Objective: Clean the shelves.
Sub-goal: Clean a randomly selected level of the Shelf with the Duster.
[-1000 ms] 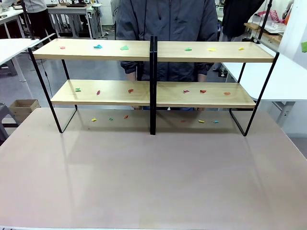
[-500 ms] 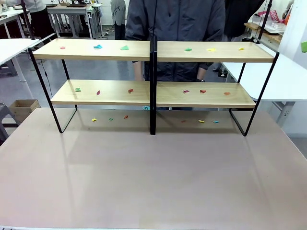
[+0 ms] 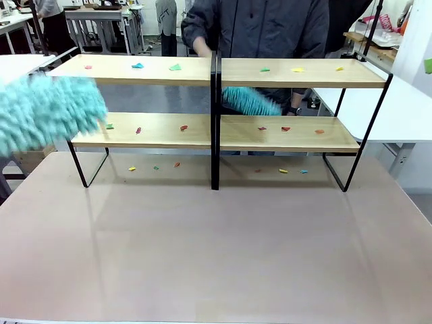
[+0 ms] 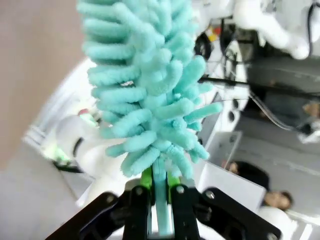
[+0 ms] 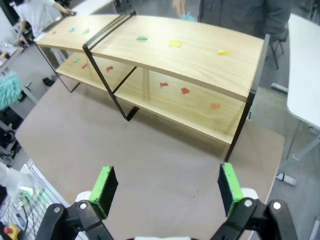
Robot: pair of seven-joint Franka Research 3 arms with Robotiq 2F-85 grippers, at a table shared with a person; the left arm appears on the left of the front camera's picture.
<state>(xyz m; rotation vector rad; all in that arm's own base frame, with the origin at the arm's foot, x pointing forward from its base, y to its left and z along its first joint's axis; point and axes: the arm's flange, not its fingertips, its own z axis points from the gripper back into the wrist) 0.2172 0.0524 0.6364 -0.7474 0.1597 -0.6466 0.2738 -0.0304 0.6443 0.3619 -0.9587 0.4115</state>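
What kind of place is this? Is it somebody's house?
Probably a robot lab, not a house. The left gripper holds a fluffy teal duster, the shelves dotted with coloured scraps stand on a big work table, and a white table stands beside it.

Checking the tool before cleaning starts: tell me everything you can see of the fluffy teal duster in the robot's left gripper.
The duster is a thick head of soft teal chenille-like strands around a pale teal flat stem. The left gripper is shut on that stem, between its green pads, head pointing away from the wrist. In the front view it shows blurred, raised above the table by the left end of the shelves; whether it touches them cannot be told.
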